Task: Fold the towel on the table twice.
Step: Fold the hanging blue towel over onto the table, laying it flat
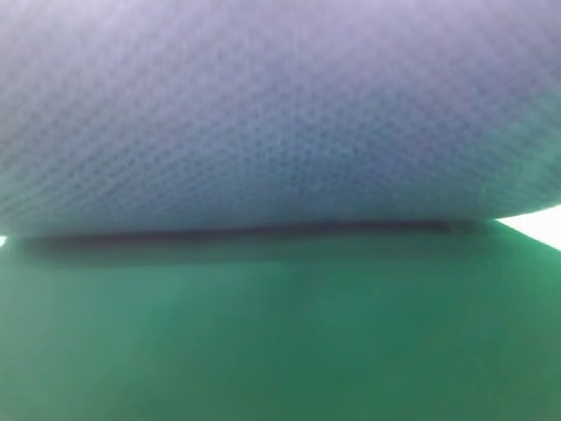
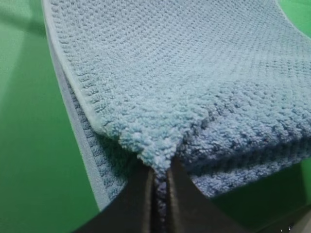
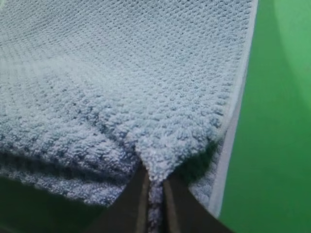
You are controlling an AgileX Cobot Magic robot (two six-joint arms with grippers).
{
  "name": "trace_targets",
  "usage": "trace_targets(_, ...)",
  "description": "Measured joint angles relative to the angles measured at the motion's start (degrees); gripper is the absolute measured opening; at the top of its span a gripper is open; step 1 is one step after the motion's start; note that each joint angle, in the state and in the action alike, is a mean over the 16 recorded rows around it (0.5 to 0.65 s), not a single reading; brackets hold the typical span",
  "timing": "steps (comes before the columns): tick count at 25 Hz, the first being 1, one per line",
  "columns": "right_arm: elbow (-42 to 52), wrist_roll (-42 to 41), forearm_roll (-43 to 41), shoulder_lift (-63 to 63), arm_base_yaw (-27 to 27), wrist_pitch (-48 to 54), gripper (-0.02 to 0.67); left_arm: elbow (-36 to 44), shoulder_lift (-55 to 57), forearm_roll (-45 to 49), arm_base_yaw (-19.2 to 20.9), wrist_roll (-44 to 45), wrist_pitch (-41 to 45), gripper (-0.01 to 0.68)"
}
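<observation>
The blue-grey waffle-knit towel is lifted so close to the high camera that it fills the upper half of that blurred view, hanging over the green table. In the left wrist view my left gripper is shut on the towel at its near left corner, cloth pinched between the dark fingers. Seen from the right wrist, my right gripper is shut on the towel near its right corner. A second layer of cloth hangs under the gripped edge in both wrist views. Neither gripper shows in the high view.
The green table lies bare to the left of the towel in the left wrist view, and the table lies bare to its right in the right wrist view. A bright patch shows at the right edge of the high view.
</observation>
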Motion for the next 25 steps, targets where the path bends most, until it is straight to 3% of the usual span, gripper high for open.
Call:
trace_targets(12,2.3,-1.4,1.0,4.2,0.0,-3.4,0.0,2.3,4.0,-1.5,0.0,0.1,-6.3,0.0)
trace_targets(25,-12.2,-2.1,-6.7,27.3,-0.3,-14.1,0.0,-10.3,28.8,2.9,0.0,0.2,-19.4,0.0)
